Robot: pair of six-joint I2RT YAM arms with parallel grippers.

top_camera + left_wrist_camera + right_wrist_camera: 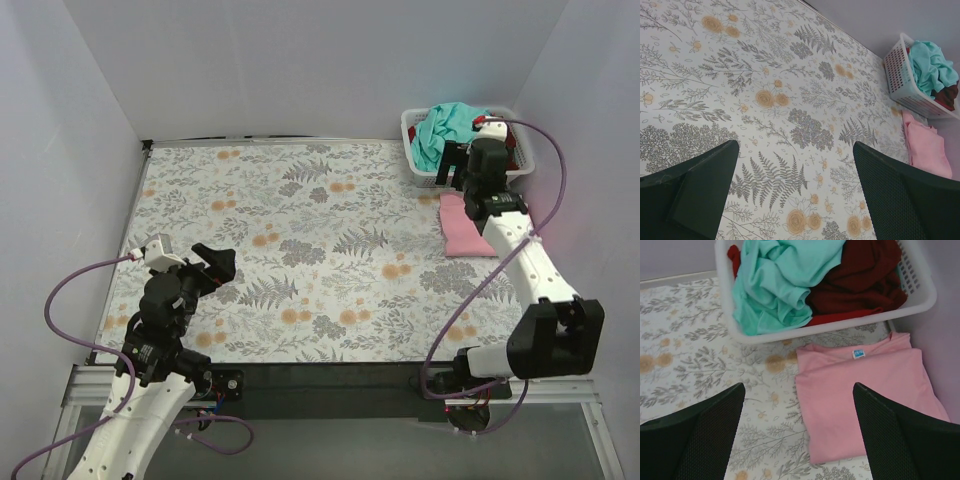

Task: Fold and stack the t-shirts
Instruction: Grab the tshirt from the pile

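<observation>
A folded light pink t-shirt [865, 390] lies flat on the table just in front of the white lattice basket [840, 325]. Inside the basket, a teal-green t-shirt [780, 280] is crumpled beside dark red t-shirts [865, 275]. My right gripper [799, 390] hovers open above the pink t-shirt's [462, 228] left edge with nothing between its fingers; in the top view the right gripper [458, 170] sits at the basket's near side. Over bare tablecloth at the near left, my left gripper [795, 150] stands open and holds nothing. The left wrist view also catches the basket [895, 70] and pink t-shirt [930, 147] far off.
A floral tablecloth [300, 230] covers the table. White walls close in the back and both sides, and the basket [420, 160] sits in the far right corner against them. Purple cables loop from both arms near the table's front edge.
</observation>
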